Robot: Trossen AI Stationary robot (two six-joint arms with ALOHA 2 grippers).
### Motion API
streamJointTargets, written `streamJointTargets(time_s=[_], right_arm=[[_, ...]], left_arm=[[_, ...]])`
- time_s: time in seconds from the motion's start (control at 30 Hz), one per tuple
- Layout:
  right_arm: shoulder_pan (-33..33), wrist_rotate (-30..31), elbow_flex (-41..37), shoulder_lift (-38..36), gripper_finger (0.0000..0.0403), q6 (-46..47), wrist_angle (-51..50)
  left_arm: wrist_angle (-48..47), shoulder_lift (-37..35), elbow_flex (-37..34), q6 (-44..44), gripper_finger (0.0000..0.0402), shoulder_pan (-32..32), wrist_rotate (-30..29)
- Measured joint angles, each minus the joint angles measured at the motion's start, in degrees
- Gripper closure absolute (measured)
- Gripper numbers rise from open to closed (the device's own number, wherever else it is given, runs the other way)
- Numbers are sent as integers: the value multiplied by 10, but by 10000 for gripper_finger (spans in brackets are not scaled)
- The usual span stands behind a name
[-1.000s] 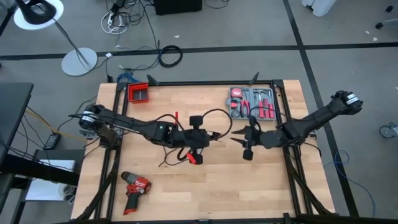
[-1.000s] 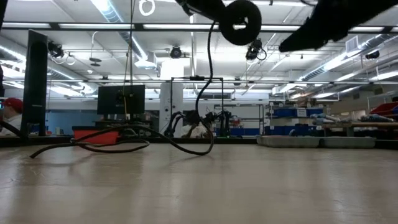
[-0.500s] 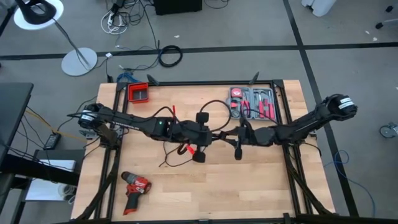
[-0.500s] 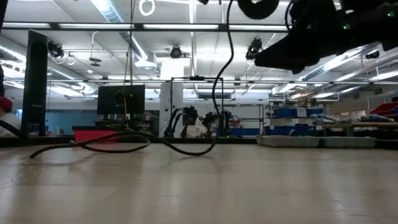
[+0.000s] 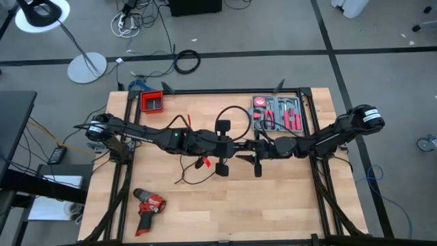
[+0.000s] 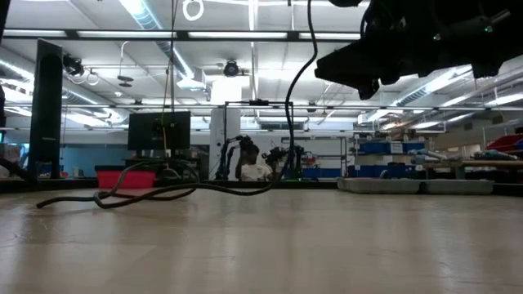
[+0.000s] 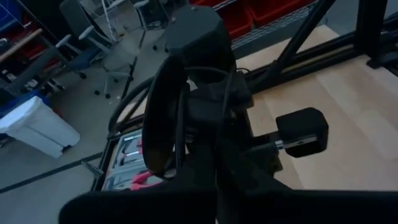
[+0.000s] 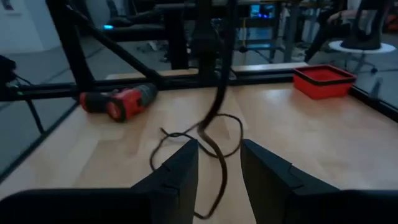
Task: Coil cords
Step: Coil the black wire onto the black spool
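I see right gripper (image 5: 240, 156) now moved in to meet left gripper (image 5: 231, 145) mid-table; fingers apart, straddling cord (image 8: 214, 118). Left grip state: shut on cord. Cord hangs from left, rest trailing on table (image 5: 205, 205). Handover looks imminent.

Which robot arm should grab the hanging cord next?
Probably the right. The right hand is open in its wrist view, with the cord hanging just ahead of its fingers. The left hand looks busy holding the cord up above the table.
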Motion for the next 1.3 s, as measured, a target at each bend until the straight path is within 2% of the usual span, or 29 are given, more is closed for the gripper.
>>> streamJointTargets(time_s=[0.2,0.5,0.6,0.7,0.77,0.9,1.07,1.17,1.3], right_arm=[[-2,-2,2,22,284,0,48],[-1,-16,19,22,292,-5,44],[-3,-16,19,22,324,-6,43],[-4,-17,19,22,383,-7,43],[-4,-17,19,22,391,-6,40],[-4,-10,20,13,396,8,-45],[10,1,20,-22,399,22,-156],[24,26,20,-51,399,15,-198],[39,31,20,-89,400,15,-228]], left_arm=[[13,0,0,0,401,0,-1],[20,0,0,0,401,0,-3],[20,0,0,0,401,0,-7],[20,0,0,0,401,-1,-9],[20,0,0,0,401,-1,-10],[-4,0,0,-15,401,-3,-6],[-98,-8,0,-49,401,-7,-6],[-156,-10,0,-73,401,-8,-7],[-190,-11,0,-92,401,-10,-16]])
